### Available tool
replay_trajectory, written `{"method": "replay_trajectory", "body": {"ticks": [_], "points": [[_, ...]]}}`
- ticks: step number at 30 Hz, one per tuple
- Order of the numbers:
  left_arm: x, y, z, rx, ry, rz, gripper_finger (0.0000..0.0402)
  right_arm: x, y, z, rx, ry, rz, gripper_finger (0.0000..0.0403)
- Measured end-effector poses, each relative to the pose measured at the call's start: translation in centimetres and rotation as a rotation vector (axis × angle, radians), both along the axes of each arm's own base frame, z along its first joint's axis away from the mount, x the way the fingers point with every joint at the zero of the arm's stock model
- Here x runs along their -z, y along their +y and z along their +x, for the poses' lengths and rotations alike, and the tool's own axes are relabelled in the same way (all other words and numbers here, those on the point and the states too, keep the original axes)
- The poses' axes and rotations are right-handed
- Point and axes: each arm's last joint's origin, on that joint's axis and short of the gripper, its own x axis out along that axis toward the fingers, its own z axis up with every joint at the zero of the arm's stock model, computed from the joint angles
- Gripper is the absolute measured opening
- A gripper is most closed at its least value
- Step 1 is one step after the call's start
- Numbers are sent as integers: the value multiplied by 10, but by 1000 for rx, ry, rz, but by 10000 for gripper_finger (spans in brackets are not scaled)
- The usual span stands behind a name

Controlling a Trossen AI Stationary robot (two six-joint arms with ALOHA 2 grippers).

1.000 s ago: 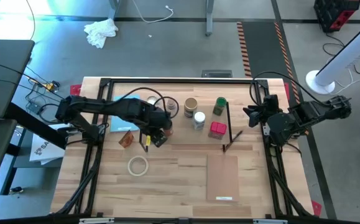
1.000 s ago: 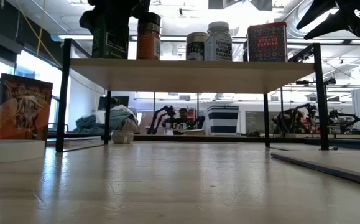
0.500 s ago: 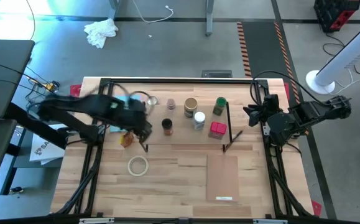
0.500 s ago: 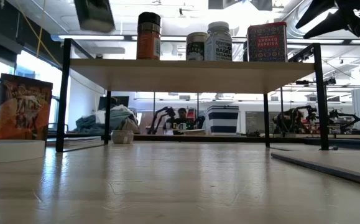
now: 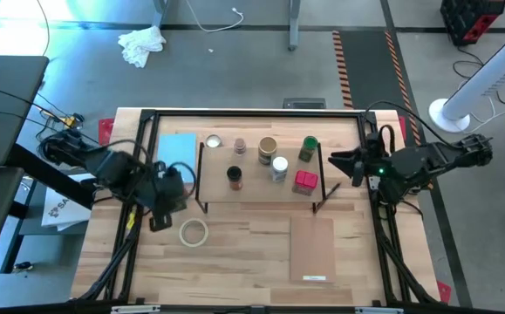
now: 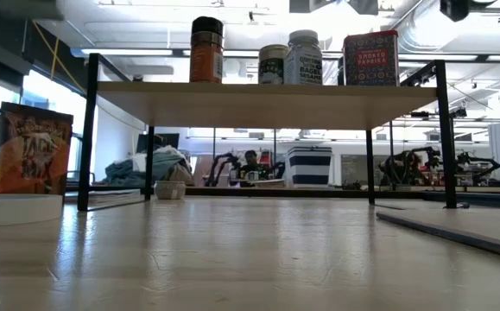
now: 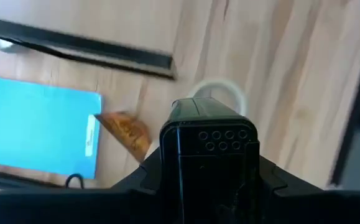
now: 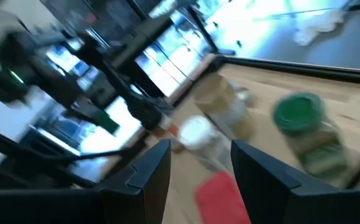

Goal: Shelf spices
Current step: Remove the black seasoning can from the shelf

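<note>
1. Left gripper hangs low over the table beside the shelf's left end; its fingers are mostly shut.
2. Right gripper, fingers parted and empty, points at the shelf from its right end.
3. Spices stand on the shelf, between both grippers; a tape ring lies near the left one.
4. Workshop room lies behind.

- A pale wooden slatted table carries a low rack with a wooden plank top and black wire ends.
- On the rack — seven spice jars, among them a green-topped jar and a red tin.
- On the table — a white tape ring, a light-blue flat pad, a thin pale board.
</note>
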Motion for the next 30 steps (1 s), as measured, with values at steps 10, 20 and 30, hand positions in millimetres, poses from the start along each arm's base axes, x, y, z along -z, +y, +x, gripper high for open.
{"method": "replay_trajectory", "body": {"ticks": [10, 20, 30], "points": [[77, -42, -17, 84, -84, -224, 109, 11, 15, 42, 25, -5, 77, 165], [143, -44, -48, -179, 117, -153, 109, 36, 31, 78, -64, 112, 125, 165], [185, -34, -55, -602, 153, -77, 109, 43, 37, 87, -143, 155, 110, 165]]}}
